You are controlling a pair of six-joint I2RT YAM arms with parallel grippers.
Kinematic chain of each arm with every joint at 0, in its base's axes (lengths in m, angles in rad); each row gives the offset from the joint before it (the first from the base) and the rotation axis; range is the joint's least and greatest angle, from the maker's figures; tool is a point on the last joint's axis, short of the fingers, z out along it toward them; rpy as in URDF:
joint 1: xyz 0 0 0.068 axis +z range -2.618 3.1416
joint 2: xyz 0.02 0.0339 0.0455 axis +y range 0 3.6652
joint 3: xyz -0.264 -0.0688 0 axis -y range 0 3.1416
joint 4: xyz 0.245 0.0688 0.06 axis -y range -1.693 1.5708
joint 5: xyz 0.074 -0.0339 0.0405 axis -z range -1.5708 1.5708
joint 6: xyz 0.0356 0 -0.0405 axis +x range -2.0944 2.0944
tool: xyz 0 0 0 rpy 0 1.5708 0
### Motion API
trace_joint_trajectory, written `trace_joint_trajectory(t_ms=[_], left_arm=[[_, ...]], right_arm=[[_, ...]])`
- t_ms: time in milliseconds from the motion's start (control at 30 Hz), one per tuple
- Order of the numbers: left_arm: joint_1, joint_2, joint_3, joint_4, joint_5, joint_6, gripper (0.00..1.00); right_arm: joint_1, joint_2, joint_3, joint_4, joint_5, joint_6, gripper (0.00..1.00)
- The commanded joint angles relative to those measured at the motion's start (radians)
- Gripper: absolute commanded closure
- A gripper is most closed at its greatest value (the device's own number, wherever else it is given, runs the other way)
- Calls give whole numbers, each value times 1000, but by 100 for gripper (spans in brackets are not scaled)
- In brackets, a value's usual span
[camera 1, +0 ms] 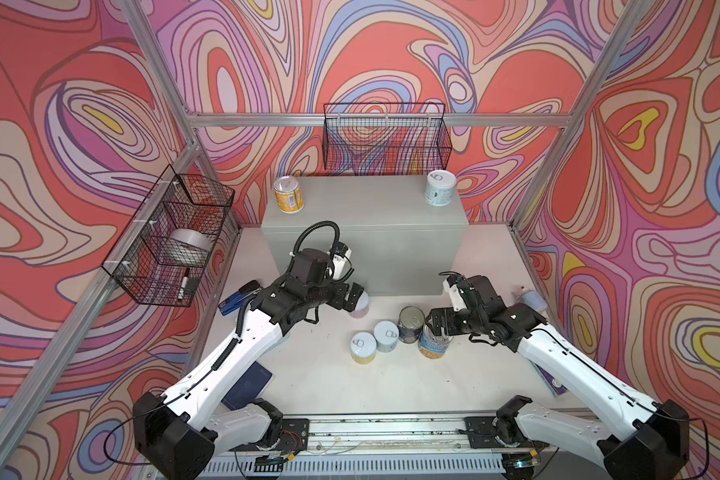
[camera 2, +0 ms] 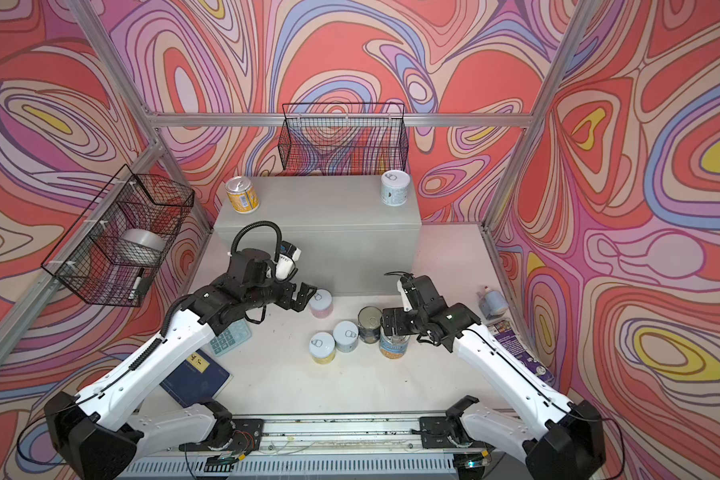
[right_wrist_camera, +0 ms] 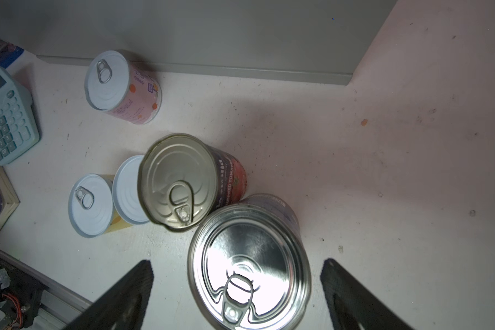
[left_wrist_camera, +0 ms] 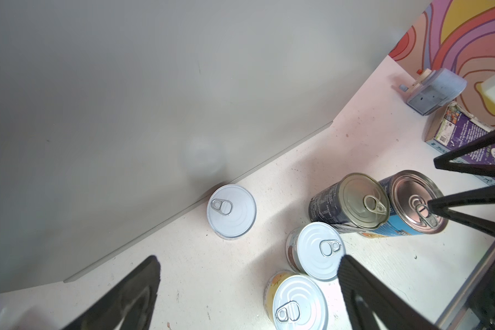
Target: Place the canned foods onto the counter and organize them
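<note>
With right end effector spread wide over the tall blue tin on the white surface, descend straight; pinch below rim; avoid nudging the adjacent dark tin; lift onto raised grey surface.

Two-tone twins
Left arm and right arm both wear white shells with chunky black joints, ribbed black hose on left.
</note>
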Motion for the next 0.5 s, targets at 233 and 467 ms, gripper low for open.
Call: trace_joint_trajectory(t_ms=[233, 467], left_arm=[[-2, 39, 12, 2, -57, 39, 0], [-2, 31, 10, 3, -56, 33, 0]], right_arm=[[30, 32, -29, -49, 4, -28, 5], [92, 126, 0, -41, 66, -7, 5]])
